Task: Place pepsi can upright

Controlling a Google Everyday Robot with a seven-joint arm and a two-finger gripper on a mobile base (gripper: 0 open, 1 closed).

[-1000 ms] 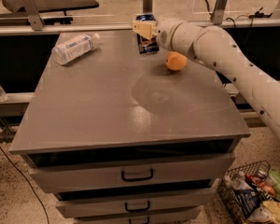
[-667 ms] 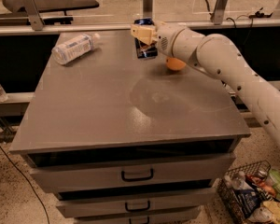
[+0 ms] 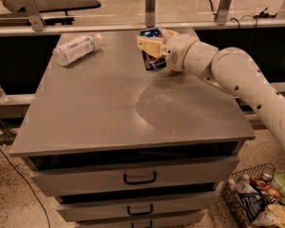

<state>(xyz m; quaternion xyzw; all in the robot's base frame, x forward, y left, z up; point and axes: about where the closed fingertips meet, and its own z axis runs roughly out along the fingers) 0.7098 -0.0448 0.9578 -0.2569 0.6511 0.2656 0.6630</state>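
The pepsi can is dark blue and stands roughly upright near the far middle of the grey table. My gripper comes in from the right on a white arm and its cream fingers are shut around the can's upper half. The can's lower end is at or just above the table top; I cannot tell whether it touches. The orange fruit is hidden behind my arm.
A clear plastic water bottle lies on its side at the table's far left. Drawers run below the table front. A wire basket of packets stands on the floor at the lower right. A rail with metal posts runs behind the table.
My gripper has carried the can a little toward the front of the table. My arm now covers the orange fruit that showed earlier.
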